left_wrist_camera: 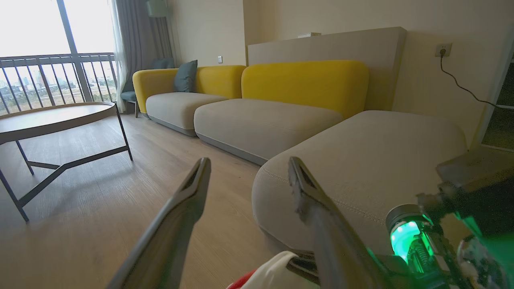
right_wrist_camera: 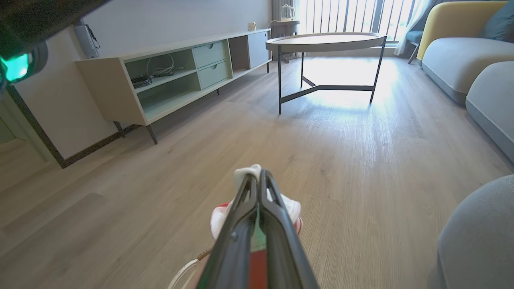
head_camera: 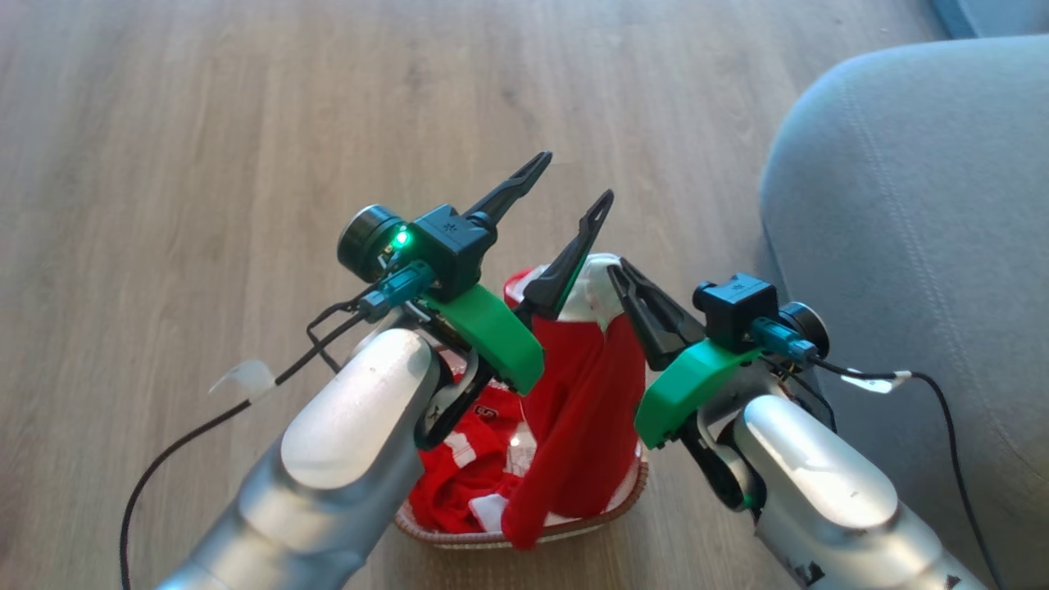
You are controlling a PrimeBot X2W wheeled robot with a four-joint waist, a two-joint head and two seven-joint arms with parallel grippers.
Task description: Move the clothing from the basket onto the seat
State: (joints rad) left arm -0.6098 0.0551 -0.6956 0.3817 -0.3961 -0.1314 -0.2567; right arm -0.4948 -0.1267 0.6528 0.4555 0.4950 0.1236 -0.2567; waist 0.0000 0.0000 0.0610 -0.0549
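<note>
The cream basket (head_camera: 610, 515) stands on the wooden floor just below both arms, and red clothing (head_camera: 582, 393) fills it. One red garment hangs lifted above the basket by its white cuff (right_wrist_camera: 245, 174), with my right gripper (head_camera: 624, 272) (right_wrist_camera: 260, 174) shut on that cuff. My left gripper (head_camera: 567, 184) (left_wrist_camera: 249, 164) is open just left of the raised cuff (left_wrist_camera: 273, 273), nothing between its fingers. The grey seat (head_camera: 901, 205) (left_wrist_camera: 381, 160) (right_wrist_camera: 482, 233) rises to the right of the basket, its rounded corner close to my right arm.
Bare wooden floor (head_camera: 246, 123) stretches ahead and to the left. Farther off are a round coffee table (right_wrist_camera: 325, 40) on dark metal legs, a low TV cabinet (right_wrist_camera: 168, 76) along the wall and a yellow-backed sofa (left_wrist_camera: 305, 80). Black cables (head_camera: 188, 434) trail from both wrists.
</note>
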